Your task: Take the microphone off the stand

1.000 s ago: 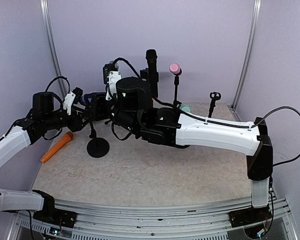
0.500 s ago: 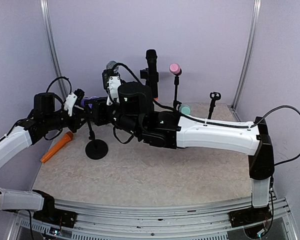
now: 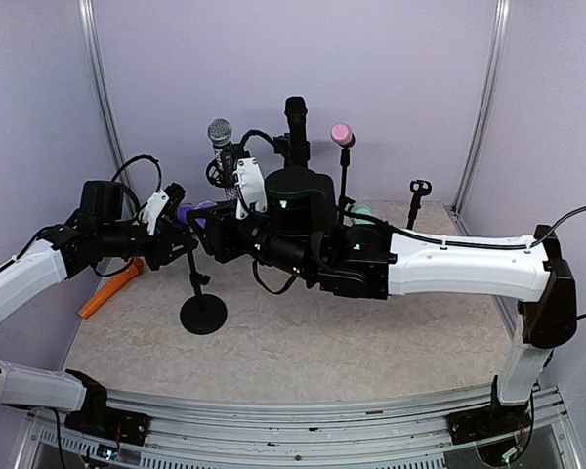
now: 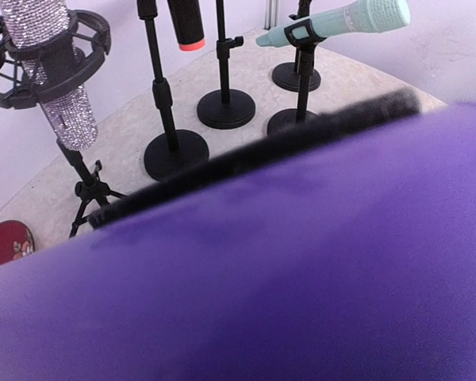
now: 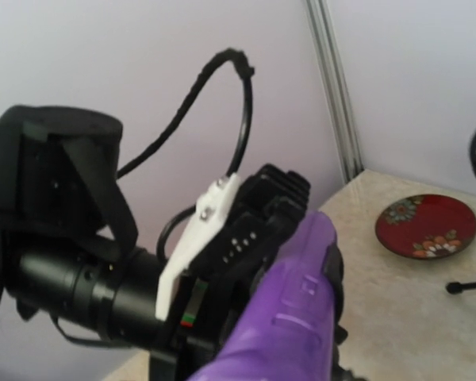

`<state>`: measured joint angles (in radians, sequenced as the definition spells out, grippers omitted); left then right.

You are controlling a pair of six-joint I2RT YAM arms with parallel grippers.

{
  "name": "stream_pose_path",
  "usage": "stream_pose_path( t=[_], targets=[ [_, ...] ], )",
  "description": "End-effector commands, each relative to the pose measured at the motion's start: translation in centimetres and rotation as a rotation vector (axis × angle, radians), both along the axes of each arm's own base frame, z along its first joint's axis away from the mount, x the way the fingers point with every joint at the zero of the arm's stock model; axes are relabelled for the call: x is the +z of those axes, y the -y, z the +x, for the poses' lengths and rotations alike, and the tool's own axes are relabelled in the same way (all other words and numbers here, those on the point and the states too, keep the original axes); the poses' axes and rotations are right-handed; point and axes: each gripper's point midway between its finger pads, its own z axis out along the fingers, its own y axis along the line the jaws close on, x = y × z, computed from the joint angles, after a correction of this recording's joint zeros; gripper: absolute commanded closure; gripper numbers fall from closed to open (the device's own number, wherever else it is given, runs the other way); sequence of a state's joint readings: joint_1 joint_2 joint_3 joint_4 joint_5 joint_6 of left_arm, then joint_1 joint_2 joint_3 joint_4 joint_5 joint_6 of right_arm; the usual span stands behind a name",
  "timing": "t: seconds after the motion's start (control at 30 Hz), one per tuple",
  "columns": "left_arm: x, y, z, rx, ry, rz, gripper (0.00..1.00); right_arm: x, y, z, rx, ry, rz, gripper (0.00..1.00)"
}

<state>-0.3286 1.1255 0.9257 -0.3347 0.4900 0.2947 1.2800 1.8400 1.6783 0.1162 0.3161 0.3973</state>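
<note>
1. Over the left side of the table (image 3: 303, 342), seen from above, the purple mic (image 3: 197, 208) sits up at the top of the stand (image 3: 203, 313). Both arms meet there. The left gripper (image 3: 179, 223) comes in from the left and the right gripper (image 3: 220, 237) from the other side. They hide the clip, so I cannot tell if the mic is free of it.
2. In the left wrist view, the purple mic (image 4: 301, 262) is so close that it fills the bottom as one big blur. Behind it are a sparkly mic (image 4: 75, 119), a teal mic (image 4: 341, 20) and a red plate (image 4: 4, 242). The fingers do not show here.
3. In the right wrist view, the purple mic (image 5: 289, 317) runs up from the bottom to the left gripper (image 5: 254, 230). That gripper looks closed on the stand just below the mic. The right gripper's own fingers are not in sight, so I cannot tell if it is spread or pinching.
4. The job now, I think, is to pull the mic out of the clip. To do it well, the right gripper should hold tight and pull slow and straight along the mic. The stand looks light and may tip or lift with the mic, so the left gripper should hold it down. The sparkly mic is near, so steer away from it.
</note>
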Motion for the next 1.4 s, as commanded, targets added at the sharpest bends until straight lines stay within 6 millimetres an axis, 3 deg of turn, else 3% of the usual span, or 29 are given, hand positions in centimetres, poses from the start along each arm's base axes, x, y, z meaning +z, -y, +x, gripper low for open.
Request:
stream_pose_path(
  t=[0.0,0.1,0.2,0.3,0.43,0.87,1.0,1.13,1.2,1.3,1.37],
  targets=[
    [1.7,0.4,2.0,0.030,0.092,-0.033,1.00,-0.6,2.1,-1.8,0.018,0.011,-0.064,1.00],
    [1.3,-0.5,3.6,0.118,0.112,-0.009,1.00,-0.2,3.2,-2.3,-0.002,0.028,-0.081,1.00],
    [1.4,-0.8,4.7,0.175,0.102,-0.010,1.00,1.6,3.8,-2.8,-0.007,0.055,-0.080,1.00],
    [1.5,-0.8,5.4,0.212,0.112,0.005,1.00,3.3,4.1,-3.2,-0.006,0.084,-0.087,1.00],
    [0.6,-1.2,5.8,0.243,0.116,0.029,1.00,3.8,4.7,-3.7,-0.029,0.082,-0.122,1.00],
    [-3.0,-2.2,6.0,0.276,0.084,0.102,1.00,4.7,8.0,-5.9,-0.050,0.025,-0.162,1.00],
    [-2.9,-1.6,5.5,0.239,0.077,0.079,1.00,5.2,8.9,-6.7,-0.058,0.018,-0.169,1.00],
    [-2.8,0.3,3.9,0.109,0.045,0.057,1.00,5.4,10.0,-6.8,-0.079,0.016,-0.190,1.00],
    [-2.7,1.2,3.0,0.037,0.035,0.061,0.84,5.2,10.6,-6.6,-0.100,0.019,-0.195,1.00],
    [-1.2,1.9,1.7,-0.030,0.028,0.039,0.06,4.5,10.8,-6.4,-0.112,0.023,-0.205,1.00],
    [-0.6,1.6,1.0,-0.062,0.043,0.068,0.01,4.0,10.5,-6.3,-0.106,0.021,-0.214,1.00]
  ],
)
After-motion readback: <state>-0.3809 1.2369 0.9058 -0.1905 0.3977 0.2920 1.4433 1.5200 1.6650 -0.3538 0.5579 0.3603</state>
